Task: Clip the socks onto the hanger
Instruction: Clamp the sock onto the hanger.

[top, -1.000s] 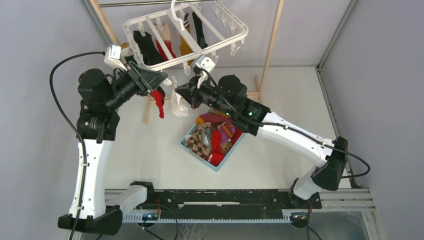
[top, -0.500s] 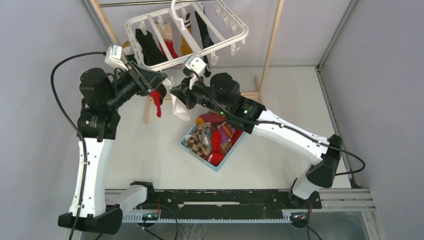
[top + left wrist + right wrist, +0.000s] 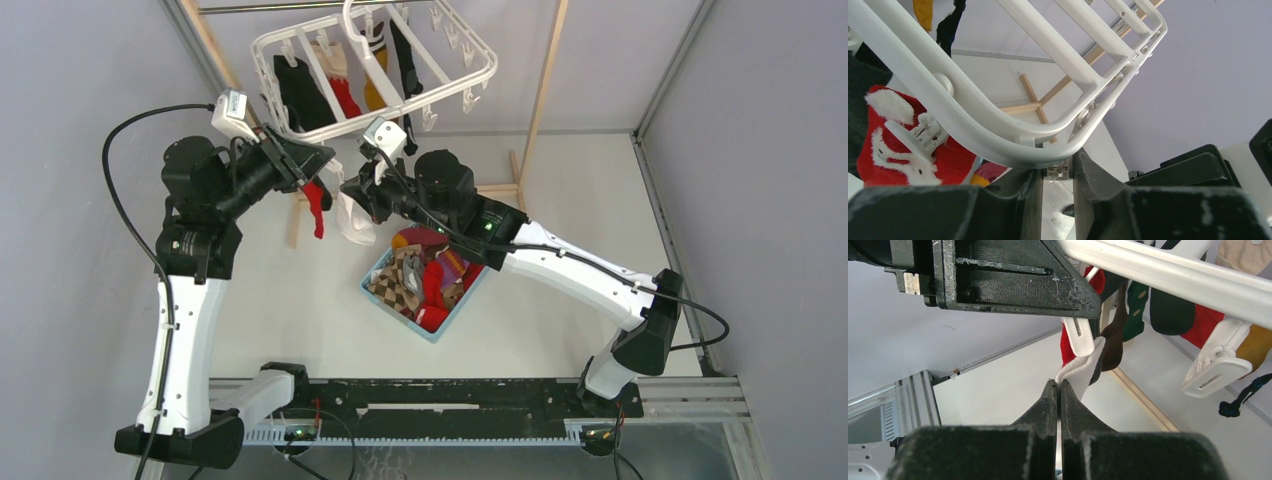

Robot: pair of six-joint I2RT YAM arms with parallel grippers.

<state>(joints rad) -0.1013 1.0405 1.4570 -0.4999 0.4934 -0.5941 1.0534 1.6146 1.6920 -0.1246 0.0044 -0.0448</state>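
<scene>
The white hanger (image 3: 470, 75) hangs at the back with black, red, mustard and striped socks clipped to it. My left gripper (image 3: 318, 158) is shut on a clip (image 3: 1058, 171) at the hanger's near corner (image 3: 998, 135). A red sock (image 3: 316, 205) hangs just below it. My right gripper (image 3: 350, 190) is shut on the cuff of a white sock (image 3: 352, 218). In the right wrist view the gripper (image 3: 1058, 385) holds that cuff (image 3: 1083, 371) up against a white clip (image 3: 1079, 335) under the left gripper's fingers.
A light-blue basket (image 3: 425, 278) with several mixed socks sits on the table below the right arm. A wooden rack (image 3: 540, 90) carries the hanger at the back. Grey walls stand left and right. More free clips (image 3: 1215, 367) dangle from the frame.
My right gripper has moved only slightly left with the white sock, close to the clip held by my left gripper. The hanger has swung slightly. The left arm has barely moved.
</scene>
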